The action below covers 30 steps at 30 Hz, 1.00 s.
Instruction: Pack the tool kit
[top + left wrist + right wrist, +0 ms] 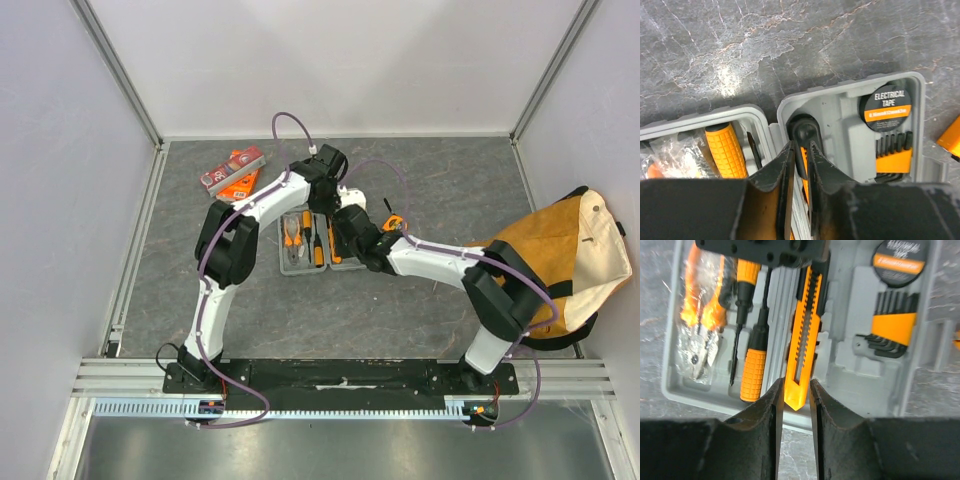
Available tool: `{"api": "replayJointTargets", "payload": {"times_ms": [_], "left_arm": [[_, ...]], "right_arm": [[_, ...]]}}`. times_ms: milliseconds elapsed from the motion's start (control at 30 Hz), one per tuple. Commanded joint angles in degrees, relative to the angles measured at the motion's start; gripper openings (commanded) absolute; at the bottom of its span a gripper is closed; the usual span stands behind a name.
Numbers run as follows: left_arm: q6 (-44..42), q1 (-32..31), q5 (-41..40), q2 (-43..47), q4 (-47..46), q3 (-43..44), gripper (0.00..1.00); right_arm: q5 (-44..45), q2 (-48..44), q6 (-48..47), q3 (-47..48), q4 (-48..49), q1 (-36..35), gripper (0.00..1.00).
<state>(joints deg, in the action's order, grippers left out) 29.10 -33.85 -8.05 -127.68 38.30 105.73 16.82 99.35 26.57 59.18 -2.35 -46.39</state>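
The open grey case [300, 270] lay mid-table, with red-orange packets [232, 172] at its 10 o'clock and a tan bag [560, 250] at 3. Reaching in from 12 and 3 o'clock, the left gripper [801, 155] and right gripper [796, 385] narrowly straddled opposite ends of the utility knife [801, 340]; whether either pinched it I could not tell.

The left arm [225, 250] rises from the near edge of the worktop [420, 300], elbow bent, forearm angling inward. The right arm [440, 262] stretches low toward it. Over the middle the left gripper [800, 146] and the right gripper [796, 384] nearly meet, each with jaws narrowly parted.
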Motion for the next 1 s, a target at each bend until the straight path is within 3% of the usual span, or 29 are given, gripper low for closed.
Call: {"api": "replayJointTargets", "payload": {"times_ms": [0,167,267,400,600,700,967], "left_arm": [[0.96,-0.08,0.06,7.08,1.95,4.13,0.24],[1.31,0.01,-1.44,12.0,1.69,1.5,0.28],[0.96,0.01,-0.65,15.08,-0.24,-2.27,0.28],[-0.36,0.01,5.39,17.29,-4.81,-5.8,0.27],[-0.28,-0.17,10.69,11.5,-5.87,-5.28,0.18],[0.51,-0.08,9.99,8.16,-5.96,-4.75,0.13],[1.04,-0.26,1.91,3.49,-4.47,-5.27,0.08]], "right_arm": [[5.23,-7.67,1.64,2.61,-3.44,-0.1,0.37],[11.83,-13.12,4.8,0.25,-7.84,0.68,0.5],[10.7,-15.5,3.59,-1.78,-7.85,1.65,0.5],[1.32,-13.14,-2.39,-1.0,-6.88,1.66,0.43],[-4.16,-6.12,-3.63,-0.03,-3.1,1.57,0.25],[-4.78,-2.86,-3.54,1.02,-2.23,1.57,0.17],[-6.45,1.37,-3.28,1.91,0.15,1.39,0.15]]}}
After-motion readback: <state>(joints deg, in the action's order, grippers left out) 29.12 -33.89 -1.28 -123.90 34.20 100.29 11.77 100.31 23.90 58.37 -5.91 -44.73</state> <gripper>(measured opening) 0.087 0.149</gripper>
